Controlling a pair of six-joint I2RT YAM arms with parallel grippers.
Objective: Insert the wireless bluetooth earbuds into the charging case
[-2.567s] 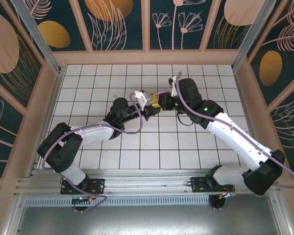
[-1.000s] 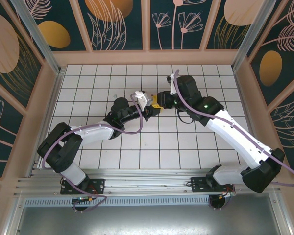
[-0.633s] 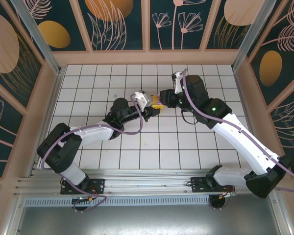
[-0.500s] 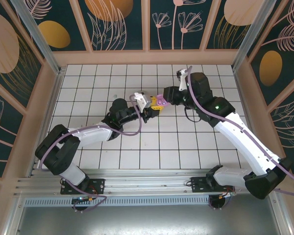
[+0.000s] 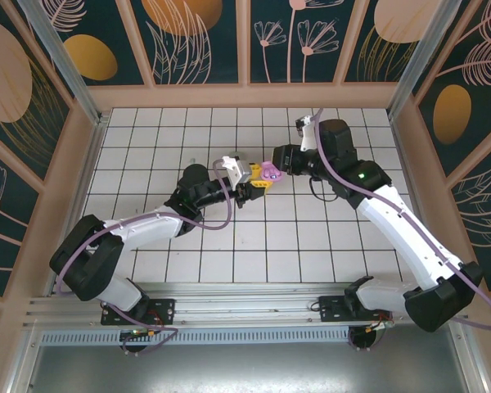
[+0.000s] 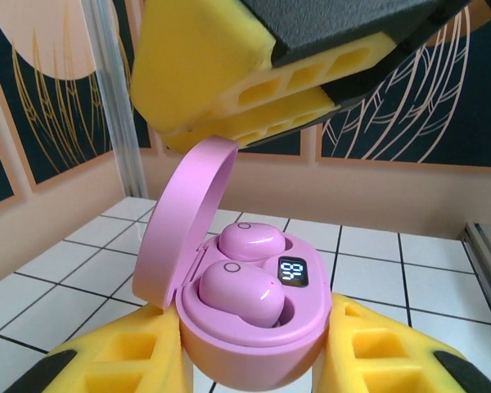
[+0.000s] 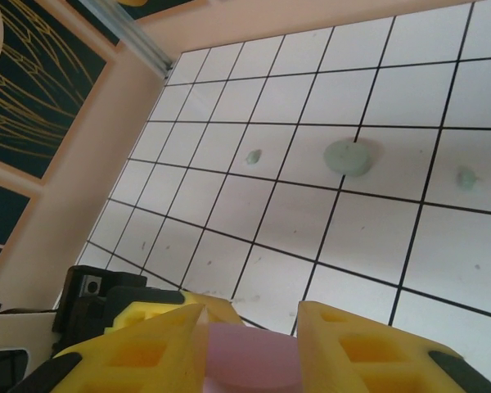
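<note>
Holding the pink case (image 6: 258, 337), earbuds (image 6: 237, 292) seated, left jaws were clamped; right jaws were releasing the lid (image 6: 180, 221), which apparently needed folding shut next.

A robot test enclosure: white-tiled table (image 5: 262, 246) walled by leaf-patterned panels (image 5: 188, 41) and aluminium rails (image 5: 229, 307).

Small lit display (image 6: 291, 271) on the open pink charging case (image 6: 254, 332) shows two white digits, looks like 69, blurry.
</note>
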